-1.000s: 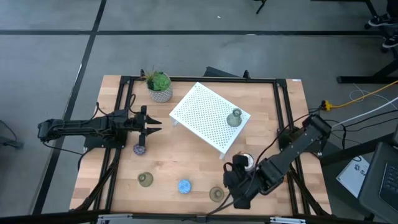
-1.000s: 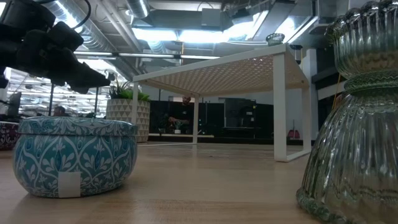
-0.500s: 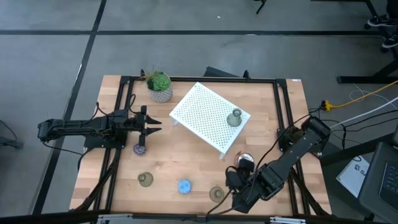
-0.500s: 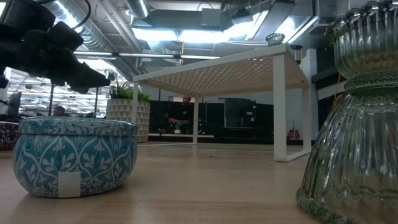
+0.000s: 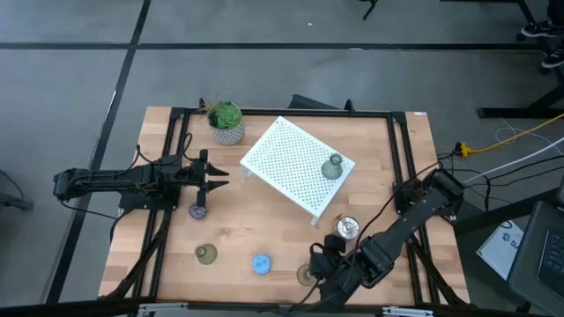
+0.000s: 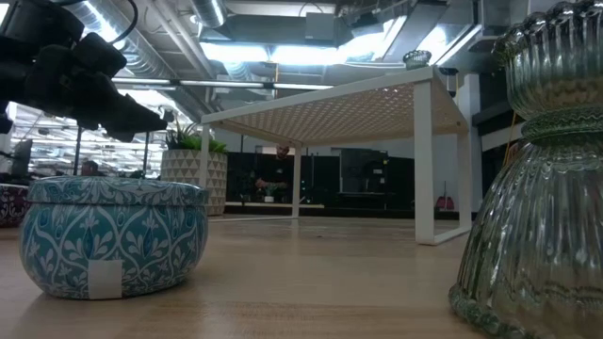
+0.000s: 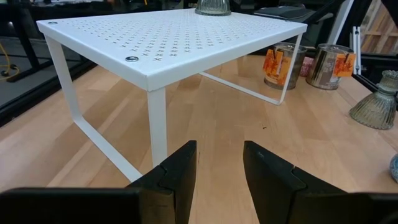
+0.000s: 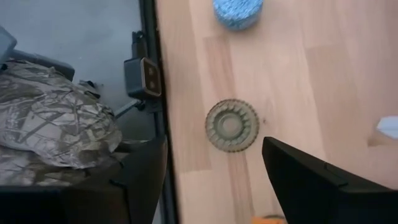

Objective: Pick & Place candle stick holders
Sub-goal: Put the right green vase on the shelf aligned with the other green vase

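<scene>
One green holder (image 5: 333,166) sits on the stand (image 5: 295,164); others wait on the table (image 5: 282,233). The right gripper (image 5: 315,267), fingers wide and empty, hovers over a green one (image 8: 232,126). The left gripper (image 7: 217,180) idles, narrowly open.

Green holder on stand (image 5: 332,166): olive, bell-shaped, upright on white perforated top, near its right corner.
Green holder, front left (image 5: 206,254): olive, ribbed, upright on bare wood.
Green holder, front right (image 5: 305,274): olive, ribbed, upright near front edge, partly covered from above.
Blue holder (image 5: 261,263): round, patterned, between the two front green ones.
Purple holder (image 5: 198,211): small, round, left side.
Silver holder (image 5: 346,228): shiny cylinder, upright, just beside stand's front leg.
</scene>
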